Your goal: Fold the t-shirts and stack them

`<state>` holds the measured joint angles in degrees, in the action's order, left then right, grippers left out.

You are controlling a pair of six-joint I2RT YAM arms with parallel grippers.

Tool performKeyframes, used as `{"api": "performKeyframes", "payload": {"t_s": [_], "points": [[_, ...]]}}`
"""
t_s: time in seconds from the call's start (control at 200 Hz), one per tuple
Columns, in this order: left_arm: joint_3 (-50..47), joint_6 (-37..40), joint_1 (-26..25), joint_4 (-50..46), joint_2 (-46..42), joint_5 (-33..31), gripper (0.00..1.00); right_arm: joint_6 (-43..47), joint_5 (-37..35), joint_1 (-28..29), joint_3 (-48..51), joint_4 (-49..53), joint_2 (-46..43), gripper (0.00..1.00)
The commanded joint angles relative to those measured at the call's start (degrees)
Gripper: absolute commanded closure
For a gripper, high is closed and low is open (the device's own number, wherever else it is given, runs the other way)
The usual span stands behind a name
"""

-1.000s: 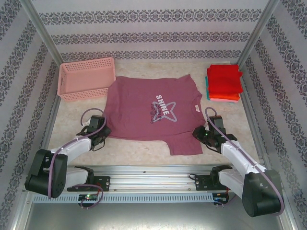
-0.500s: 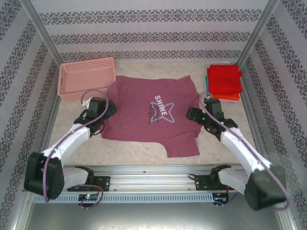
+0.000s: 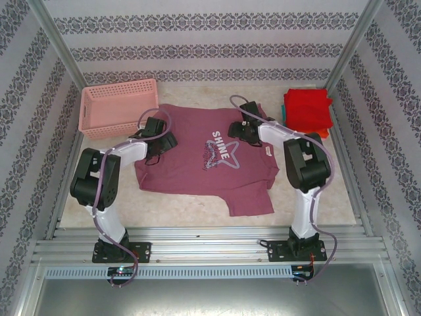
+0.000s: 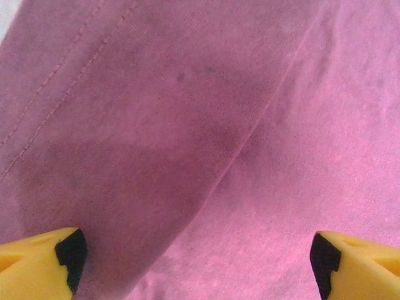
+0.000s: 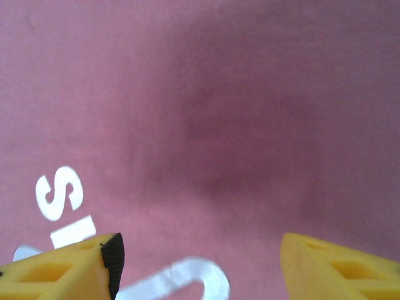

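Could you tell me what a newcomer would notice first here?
A maroon SHINE t-shirt lies spread flat mid-table, with the open left gripper and open right gripper low over its far half. A pink basket sits at far left and a stack of folded shirts at far right.

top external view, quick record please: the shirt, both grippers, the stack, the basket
shirt: maroon-plum cloth t-shirt with white SHINE star print, spread flat, print up, unfolded
left gripper: open, low over the shirt's left part
right gripper: open, low over the shirt beside the print
stack: stack of folded t-shirts, red on top, far right
basket: pink plastic lattice basket, far left, beside the shirt
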<state>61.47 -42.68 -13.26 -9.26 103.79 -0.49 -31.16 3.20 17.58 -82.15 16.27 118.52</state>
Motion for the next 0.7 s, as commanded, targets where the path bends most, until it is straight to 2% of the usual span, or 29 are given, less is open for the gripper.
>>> {"api": "performKeyframes", "payload": {"t_s": [0.0,0.165,0.24,0.295,0.535,0.694], "points": [[1.60,-0.90,-0.86,1.69,1.62,2.27,0.07,-1.44,2.12,-2.00,-4.96,6.36,3.87,0.33],[-0.77,-3.80,-1.55,3.84,2.24,4.62,0.07,-0.45,1.46,-5.43,-7.26,10.14,6.48,0.33],[-1.81,-5.19,-2.12,5.17,2.04,6.21,0.07,-0.84,6.24,-7.35,-7.78,9.42,7.74,0.31],[-2.14,-6.15,-2.73,5.83,1.81,7.02,0.06,-1.28,6.91,-7.84,-8.83,9.73,8.48,0.31],[-3.34,-9.98,-5.01,8.75,-0.58,10.17,0.03,-0.41,5.03,-8.48,-14.69,14.09,9.47,0.30],[-4.83,-11.22,-5.18,9.31,-4.12,9.91,0.01,2.55,-0.53,-9.85,-16.60,18.76,9.45,0.29]]}}
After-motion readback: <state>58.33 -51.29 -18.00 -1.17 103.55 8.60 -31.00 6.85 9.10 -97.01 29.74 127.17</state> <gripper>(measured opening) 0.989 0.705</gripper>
